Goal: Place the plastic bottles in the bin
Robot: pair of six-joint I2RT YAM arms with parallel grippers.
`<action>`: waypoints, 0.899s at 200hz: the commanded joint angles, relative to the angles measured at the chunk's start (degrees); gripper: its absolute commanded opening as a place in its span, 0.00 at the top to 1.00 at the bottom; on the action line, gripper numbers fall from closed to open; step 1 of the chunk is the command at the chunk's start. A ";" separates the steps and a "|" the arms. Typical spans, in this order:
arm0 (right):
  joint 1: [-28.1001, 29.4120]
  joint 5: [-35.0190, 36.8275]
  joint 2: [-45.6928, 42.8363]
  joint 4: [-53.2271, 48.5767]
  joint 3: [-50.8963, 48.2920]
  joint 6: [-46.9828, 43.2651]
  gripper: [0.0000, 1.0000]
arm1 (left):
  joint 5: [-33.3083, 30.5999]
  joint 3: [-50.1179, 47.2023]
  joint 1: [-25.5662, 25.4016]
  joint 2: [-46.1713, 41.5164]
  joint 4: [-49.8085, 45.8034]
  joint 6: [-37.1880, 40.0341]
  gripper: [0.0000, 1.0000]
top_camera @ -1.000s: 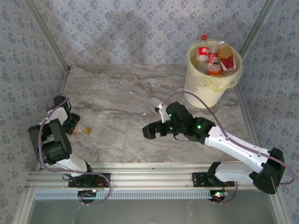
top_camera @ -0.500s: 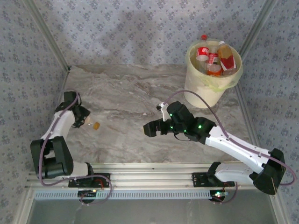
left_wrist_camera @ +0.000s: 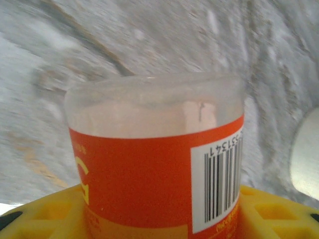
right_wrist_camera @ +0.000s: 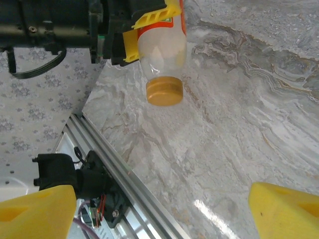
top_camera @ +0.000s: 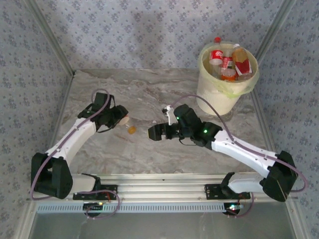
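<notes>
My left gripper (top_camera: 119, 120) is shut on a plastic bottle (top_camera: 127, 125) with an orange label and an orange cap (top_camera: 131, 130), held above the table's middle left. In the left wrist view the bottle (left_wrist_camera: 154, 164) stands between my yellow fingers (left_wrist_camera: 40, 211), clear base toward the camera. My right gripper (top_camera: 152, 132) is open just right of the cap, apart from it. The right wrist view has the capped bottle (right_wrist_camera: 163, 55) at the top and my open right gripper (right_wrist_camera: 159, 214) below it. The bin (top_camera: 219, 99) stands at the far right, with several bottles (top_camera: 227, 62) in it.
The marble tabletop (top_camera: 149, 154) is bordered by an aluminium rail (top_camera: 159, 181) along the near edge, also seen in the right wrist view as a rail (right_wrist_camera: 124, 174). Patterned walls close in the left, back and right sides. The right arm's cable (top_camera: 199, 99) loops beside the bin.
My left arm has swung from the table's left edge toward the middle, carrying the bottle. My right gripper has shifted slightly left, toward the bottle's cap.
</notes>
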 commanded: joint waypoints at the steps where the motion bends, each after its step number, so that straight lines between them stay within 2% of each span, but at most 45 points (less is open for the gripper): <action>1: 0.20 0.07 2.58 4.24 0.34 3.33 0.11 | 2.06 2.01 -2.68 -1.07 4.00 -5.11 0.51; 65: 0.78 1.96 4.41 0.08 3.59 4.00 0.15 | -1.46 4.32 -7.86 -0.96 4.66 -6.18 0.52; 108: 1.78 3.07 4.13 1.43 3.71 4.61 0.16 | 0.90 4.43 -8.02 -0.50 5.39 -6.03 0.52; 180: 2.46 2.47 9.29 1.83 7.48 4.18 0.19 | 2.18 3.87 -10.46 -0.85 8.01 -8.39 0.52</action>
